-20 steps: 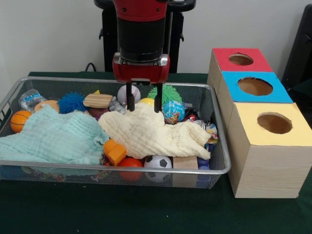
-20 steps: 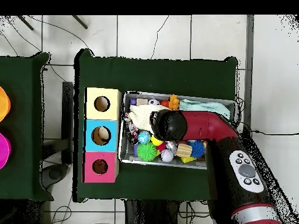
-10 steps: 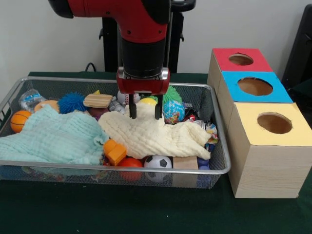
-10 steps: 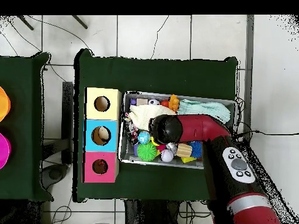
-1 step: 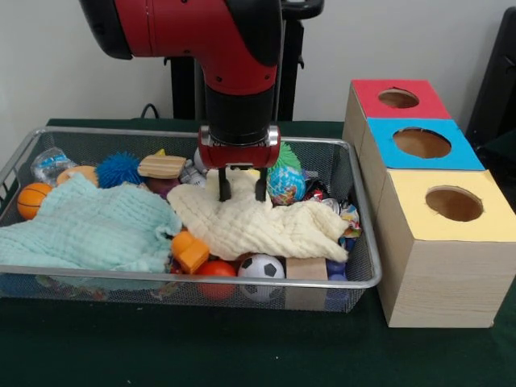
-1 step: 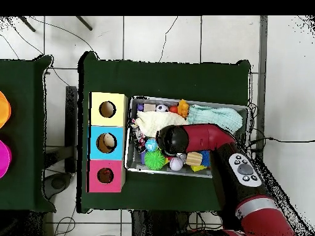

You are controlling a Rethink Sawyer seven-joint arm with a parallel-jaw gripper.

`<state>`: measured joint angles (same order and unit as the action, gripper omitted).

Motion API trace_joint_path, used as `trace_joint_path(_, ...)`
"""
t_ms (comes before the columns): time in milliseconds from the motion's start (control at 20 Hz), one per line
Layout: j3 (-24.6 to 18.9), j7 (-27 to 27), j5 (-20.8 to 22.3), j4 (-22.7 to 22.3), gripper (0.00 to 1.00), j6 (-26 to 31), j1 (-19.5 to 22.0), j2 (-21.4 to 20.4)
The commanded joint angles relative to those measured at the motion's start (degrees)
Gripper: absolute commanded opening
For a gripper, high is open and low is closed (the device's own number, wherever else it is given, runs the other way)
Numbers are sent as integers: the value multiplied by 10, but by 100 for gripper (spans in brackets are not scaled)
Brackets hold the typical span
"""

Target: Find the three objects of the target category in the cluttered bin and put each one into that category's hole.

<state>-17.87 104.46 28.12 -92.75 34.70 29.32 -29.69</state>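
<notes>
Searching step: jaws (image 5: 239,192) at the pale yellow crinkled cloth (image 5: 258,222).
They stand apart, pressing into its top edge; next they probably must close and lift it.

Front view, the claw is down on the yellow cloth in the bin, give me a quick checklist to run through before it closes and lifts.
1. Claw open, one finger on each side of a fold: ok, the two fingers stand apart, tips at the cloth.
2. Claw over the yellow cloth, not the green cloth: ok.
3. Tips clear of the globe ball beside them: ok, it sits just to the side.
4. Cloth free to lift: cannot tell, it drapes over toys and near the wire basket rim.
5. What lies underneath: cannot tell, hidden.
6. Box holes open: ok, red, blue and yellow.
</notes>
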Motion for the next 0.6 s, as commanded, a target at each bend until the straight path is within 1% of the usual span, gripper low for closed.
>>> trace_joint_path(50,-32,-73,37,20,0,10,4,25)
trace_joint_path(250,-40,-75,28,24,0,17,2,22)
trace_joint_path(600,-54,-90,10,17,0,50,12,-2)
